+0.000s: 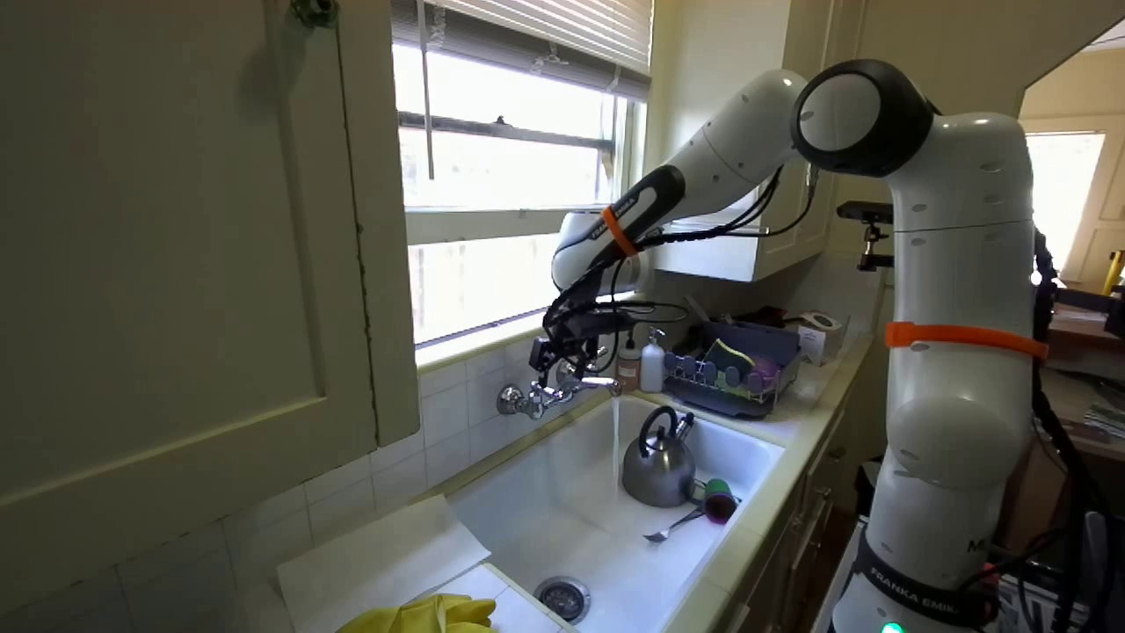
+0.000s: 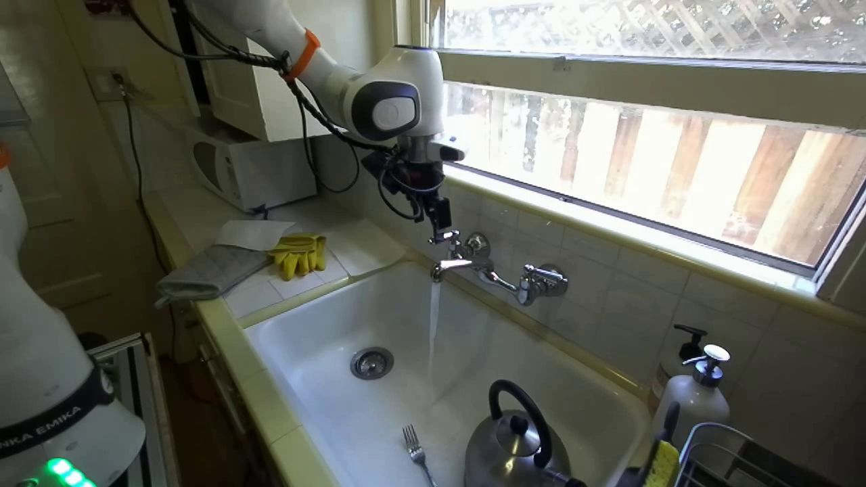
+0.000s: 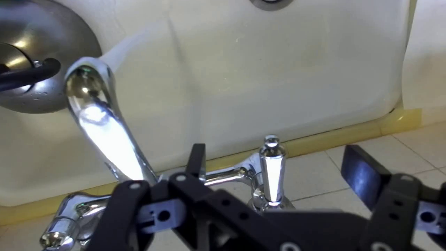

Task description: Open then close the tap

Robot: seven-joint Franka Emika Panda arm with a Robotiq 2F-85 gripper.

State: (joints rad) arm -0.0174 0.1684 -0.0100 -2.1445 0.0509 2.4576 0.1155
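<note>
The chrome tap (image 1: 600, 384) is fixed to the tiled wall above the sink and also shows in an exterior view (image 2: 457, 265). Its spout (image 3: 111, 136) is at the left of the wrist view. A thin stream of water (image 2: 434, 318) runs from it into the sink. My gripper (image 3: 279, 165) is open, with one finger on each side of a chrome lever handle (image 3: 273, 170) of the tap. Both fingers look apart from the handle. The gripper points down at the tap in both exterior views (image 1: 562, 359) (image 2: 438, 230). The tap's other handle (image 3: 59, 232) is at the lower left, partly behind the gripper.
A metal kettle (image 1: 659, 470), a fork (image 2: 416, 453) and a cup (image 1: 719, 503) are in the white sink (image 2: 304, 352). Soap bottles (image 1: 652, 365) and a dish rack (image 1: 747, 387) stand on the counter. Yellow gloves (image 2: 299, 256) lie at the sink's opposite end. The window wall is close behind.
</note>
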